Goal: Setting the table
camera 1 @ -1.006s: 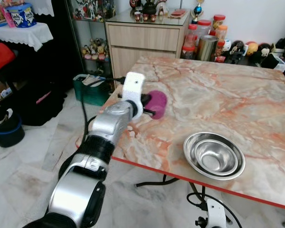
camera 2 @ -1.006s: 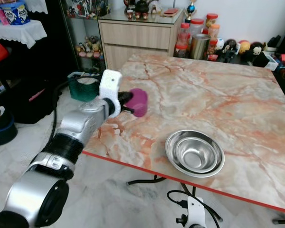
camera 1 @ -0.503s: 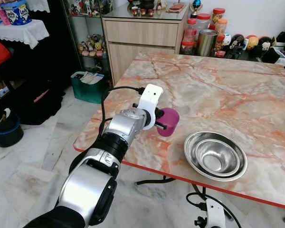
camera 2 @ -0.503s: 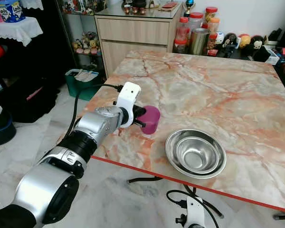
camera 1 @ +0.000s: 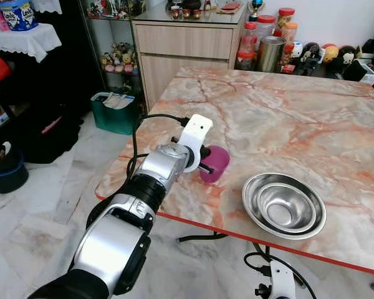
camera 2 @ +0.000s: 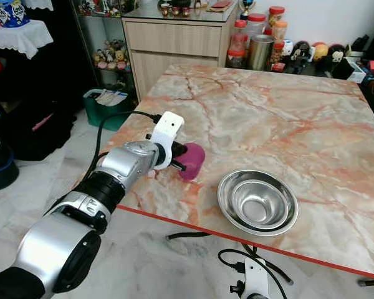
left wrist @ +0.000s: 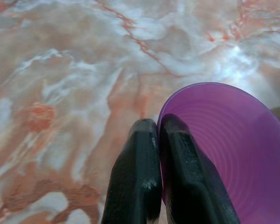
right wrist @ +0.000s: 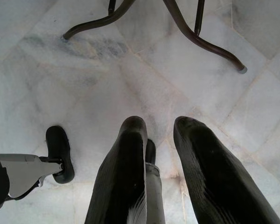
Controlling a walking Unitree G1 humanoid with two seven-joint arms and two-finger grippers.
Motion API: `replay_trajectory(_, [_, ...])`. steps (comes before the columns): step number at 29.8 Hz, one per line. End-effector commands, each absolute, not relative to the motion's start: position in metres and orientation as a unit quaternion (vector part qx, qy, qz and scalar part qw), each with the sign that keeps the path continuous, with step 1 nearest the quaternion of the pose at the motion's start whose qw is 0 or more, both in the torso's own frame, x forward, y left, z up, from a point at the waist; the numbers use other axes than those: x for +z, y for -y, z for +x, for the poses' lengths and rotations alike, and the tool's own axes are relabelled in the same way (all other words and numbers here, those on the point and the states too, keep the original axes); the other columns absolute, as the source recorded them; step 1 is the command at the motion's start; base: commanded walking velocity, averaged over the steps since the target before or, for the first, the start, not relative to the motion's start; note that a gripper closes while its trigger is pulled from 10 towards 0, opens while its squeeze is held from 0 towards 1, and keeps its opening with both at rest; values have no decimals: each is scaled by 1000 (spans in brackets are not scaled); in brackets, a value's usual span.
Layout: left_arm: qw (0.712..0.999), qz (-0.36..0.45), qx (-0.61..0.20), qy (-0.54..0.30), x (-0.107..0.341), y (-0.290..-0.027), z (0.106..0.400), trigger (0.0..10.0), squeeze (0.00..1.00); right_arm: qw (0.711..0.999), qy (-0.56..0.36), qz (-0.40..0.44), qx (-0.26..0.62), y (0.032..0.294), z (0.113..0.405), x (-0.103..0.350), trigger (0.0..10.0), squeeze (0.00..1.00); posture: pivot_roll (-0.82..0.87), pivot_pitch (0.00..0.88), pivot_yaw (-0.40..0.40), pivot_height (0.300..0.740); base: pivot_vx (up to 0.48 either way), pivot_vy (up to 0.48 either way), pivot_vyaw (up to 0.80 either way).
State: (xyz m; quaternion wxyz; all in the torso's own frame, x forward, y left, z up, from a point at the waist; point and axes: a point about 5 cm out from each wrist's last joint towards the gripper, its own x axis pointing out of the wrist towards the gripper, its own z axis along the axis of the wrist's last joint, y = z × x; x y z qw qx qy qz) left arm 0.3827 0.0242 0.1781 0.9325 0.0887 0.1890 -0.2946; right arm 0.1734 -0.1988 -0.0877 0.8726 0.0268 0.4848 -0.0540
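- Purple cup (camera 1: 213, 163), plastic and tapered, sits tilted on the marble table (camera 1: 280, 118) near its front-left edge, pinched by the left gripper (camera 1: 204, 163); stacked steel bowls (camera 1: 283, 205) lie beyond the cup on the side away from the gripper, apart from it.
- Left eye view: silver left arm reaches forward and up across the table edge, white wrist block at the cup, black cable looping behind the forearm. Table top is glossy pink-orange veined stone with a red rim.
- Right eye view: same scene; cup (camera 2: 192, 161) reads as leaning toward the wrist, with a black finger crossing its side.
- Left wrist view: adds the grip detail. Two black fingers (left wrist: 137, 177) are nearly closed on the cup's rim, one outside the wall, one inside; ribbed translucent interior visible, marble beneath.
- Right wrist view: right gripper (right wrist: 159, 128) hangs idle over pale floor tiles, fingers a narrow gap apart, holding nothing; dark curved table legs (right wrist: 196, 35) ahead of the tips.
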Motion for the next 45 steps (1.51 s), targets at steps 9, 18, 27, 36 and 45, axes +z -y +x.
replay_trajectory(9, [936, 58, -301, -175, 186, -25, 381, 10000, 0, 874, -481, 37, -61, 196, 175, -88, 10000, 0, 104, 0, 42, 728, 0, 0, 0])
replay_trajectory(18, [929, 35, -316, -192, 187, -30, 377, 10000, 0, 875, -479, 39, -62, 196, 175, -87, 10000, 0, 113, 0, 42, 728, 0, 0, 0])
replay_trajectory(27, [918, 36, -336, -209, 180, -25, 366, 10000, 0, 874, -479, 40, -64, 195, 175, -87, 10000, 0, 117, 0, 46, 728, 0, 0, 0])
replay_trajectory(36, [921, 30, -329, -206, 176, -29, 351, 10000, 0, 874, -479, 41, -64, 195, 175, -87, 10000, 0, 117, 0, 47, 728, 0, 0, 0])
replay_trajectory(45, [927, 13, -341, -157, 177, -30, 345, 10000, 0, 874, -479, 41, -64, 195, 175, -87, 10000, 0, 119, 0, 41, 728, 0, 0, 0])
